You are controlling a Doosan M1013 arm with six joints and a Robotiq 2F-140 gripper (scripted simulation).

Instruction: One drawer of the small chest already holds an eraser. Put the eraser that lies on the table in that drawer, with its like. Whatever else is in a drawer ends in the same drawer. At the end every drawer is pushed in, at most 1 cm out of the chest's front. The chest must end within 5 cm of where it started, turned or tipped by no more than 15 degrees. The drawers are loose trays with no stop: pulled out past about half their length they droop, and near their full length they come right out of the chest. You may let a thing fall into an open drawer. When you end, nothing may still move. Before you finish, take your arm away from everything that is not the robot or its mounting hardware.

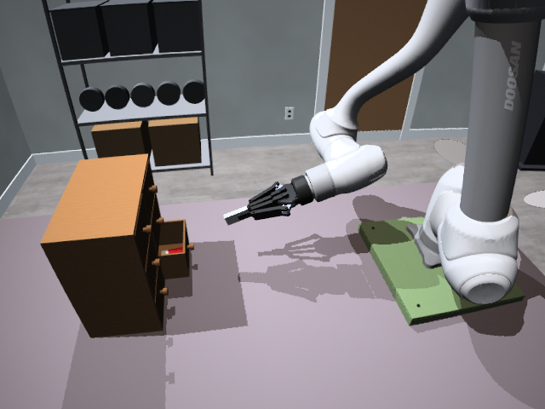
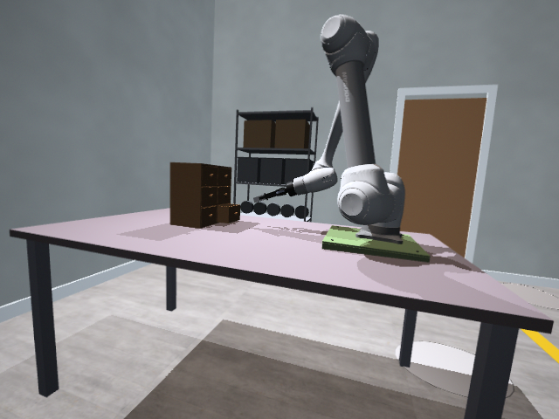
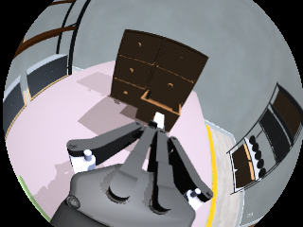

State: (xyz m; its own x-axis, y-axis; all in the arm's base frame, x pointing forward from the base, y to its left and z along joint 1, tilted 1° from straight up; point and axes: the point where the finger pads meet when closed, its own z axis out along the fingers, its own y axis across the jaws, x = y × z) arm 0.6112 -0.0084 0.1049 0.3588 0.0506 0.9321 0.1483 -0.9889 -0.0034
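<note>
The small wooden chest (image 1: 103, 242) stands at the table's left, with several knobbed drawers facing right. One lower drawer (image 1: 174, 248) is pulled partly out. A red and white thing (image 1: 172, 251) lies in it; I cannot tell if it is one eraser or two. My gripper (image 1: 231, 216) is shut on nothing. It hangs in the air to the right of the chest, a little above the open drawer, and points at it. In the wrist view the shut fingertips (image 3: 158, 120) line up with the open drawer's front. I see no eraser on the table top in any view.
My green base plate (image 1: 435, 273) sits at the table's right. A metal shelf (image 1: 132, 83) with boxes and dark discs stands on the floor behind the table. In the exterior view the chest (image 2: 201, 194) is near the table's far edge.
</note>
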